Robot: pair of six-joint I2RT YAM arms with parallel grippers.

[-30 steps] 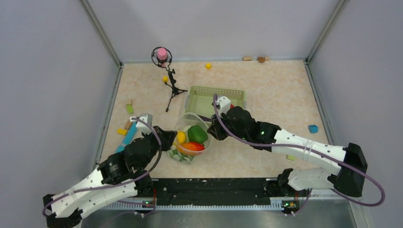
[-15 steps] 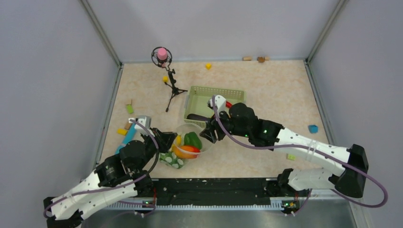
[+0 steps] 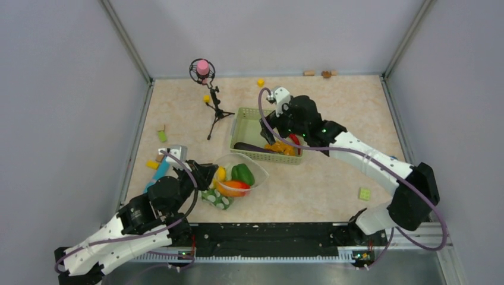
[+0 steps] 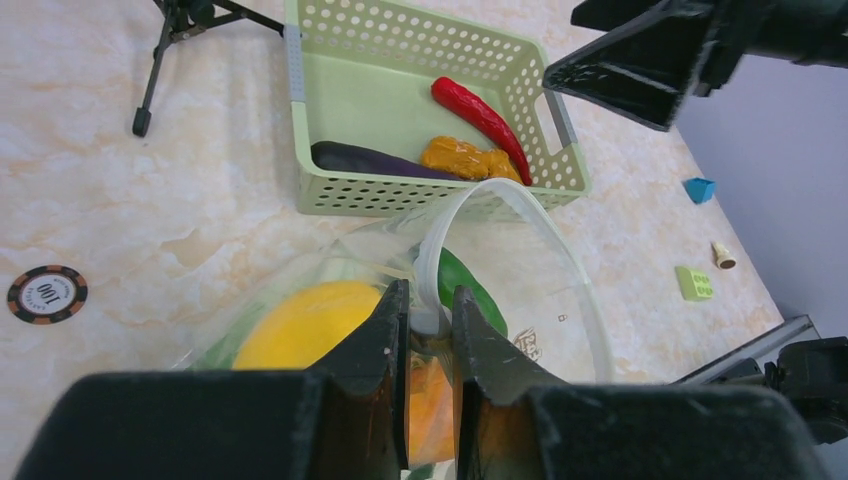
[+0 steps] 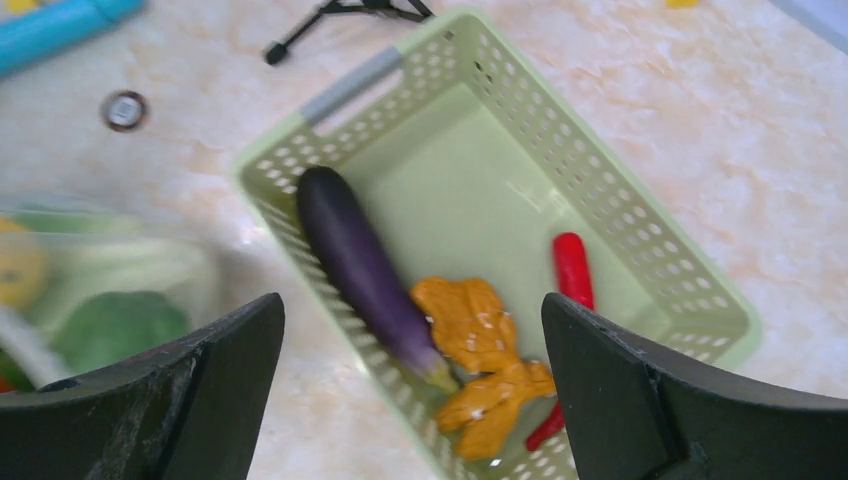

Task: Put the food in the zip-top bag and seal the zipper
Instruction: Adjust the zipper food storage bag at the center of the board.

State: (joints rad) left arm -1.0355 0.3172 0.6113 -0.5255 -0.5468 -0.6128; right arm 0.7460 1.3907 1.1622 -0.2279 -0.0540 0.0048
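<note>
I see my left gripper [image 4: 430, 312] pinched tight on the zipper [image 4: 440, 225] of the bag [image 3: 261, 169]. The bag lies with its mouth gaping at 7 o'clock from the basket [image 3: 270, 112]. Inside it I make out the lemon [image 4: 300, 335] and pepper [image 4: 475, 295]. My right gripper [image 5: 410, 300] hangs over the basket, jaws spread wide, holding nothing. In the basket, the eggplant [image 5: 360, 265] lies at 9 o'clock, the chili [image 5: 572, 265] at 3, and the orange pieces [image 5: 470, 335] between them.
</note>
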